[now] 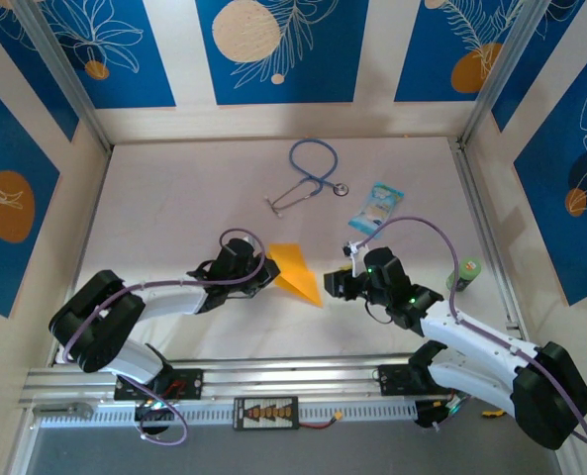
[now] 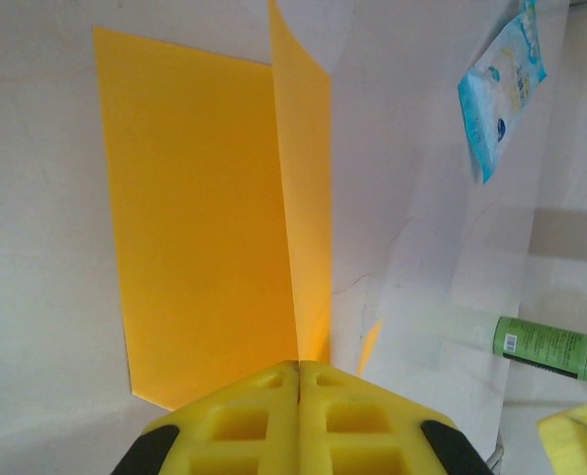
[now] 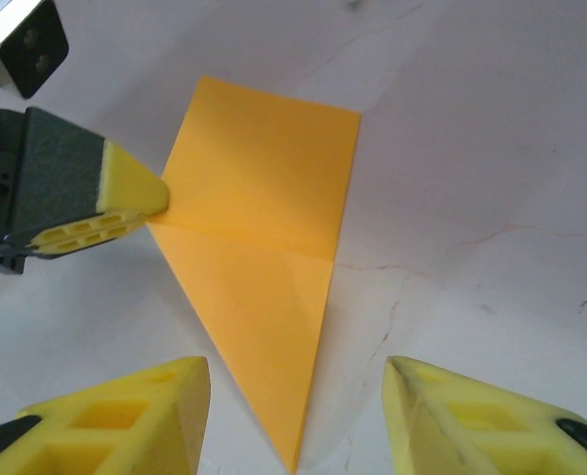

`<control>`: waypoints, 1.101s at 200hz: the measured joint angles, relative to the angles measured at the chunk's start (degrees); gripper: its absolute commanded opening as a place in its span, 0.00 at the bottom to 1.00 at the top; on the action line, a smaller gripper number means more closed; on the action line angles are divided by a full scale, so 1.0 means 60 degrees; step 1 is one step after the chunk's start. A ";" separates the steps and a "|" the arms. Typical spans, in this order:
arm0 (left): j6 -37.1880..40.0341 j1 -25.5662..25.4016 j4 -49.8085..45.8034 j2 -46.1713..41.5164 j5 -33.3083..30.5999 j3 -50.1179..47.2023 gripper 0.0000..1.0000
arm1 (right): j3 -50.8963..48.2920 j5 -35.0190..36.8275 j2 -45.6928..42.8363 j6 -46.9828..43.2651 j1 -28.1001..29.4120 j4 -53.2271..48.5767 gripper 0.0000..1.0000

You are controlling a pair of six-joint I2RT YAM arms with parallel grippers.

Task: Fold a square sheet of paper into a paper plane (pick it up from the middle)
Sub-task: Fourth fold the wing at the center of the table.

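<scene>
left gripper (image 2: 299, 368) clamped, paper plane (image 2: 204, 218) — edge hidden

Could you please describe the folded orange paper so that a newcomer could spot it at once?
On the white table, look at the middle, between the left gripper and the right gripper. The orange-yellow paper lies there, one edge pinched by the left gripper. Unlike the stethoscope and light-blue packet behind it, it is a plain, pointed shape.
</scene>
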 measured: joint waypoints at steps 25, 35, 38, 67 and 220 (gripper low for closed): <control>0.0000 0.0000 -0.0018 0.0000 -0.0033 0.0000 0.00 | -0.0036 -0.0277 0.0164 -0.0018 -0.0044 0.0011 0.46; 0.0004 0.0000 -0.0022 0.0000 -0.0036 0.0000 0.00 | -0.0036 -0.0368 0.0248 -0.0058 -0.0044 0.0051 0.46; 0.0004 0.0004 -0.0022 0.0000 -0.0040 0.0004 0.00 | -0.0040 -0.0390 0.0270 -0.0102 -0.0044 0.0062 0.46; 0.0007 0.0004 -0.0036 0.0000 -0.0073 0.0015 0.00 | -0.0062 -0.0382 0.0342 -0.0590 0.0240 0.0229 0.45; -0.0004 0.0004 -0.0091 -0.0302 -0.0277 0.0018 0.00 | -0.0109 0.2750 0.3016 -0.3191 0.3275 0.1712 0.41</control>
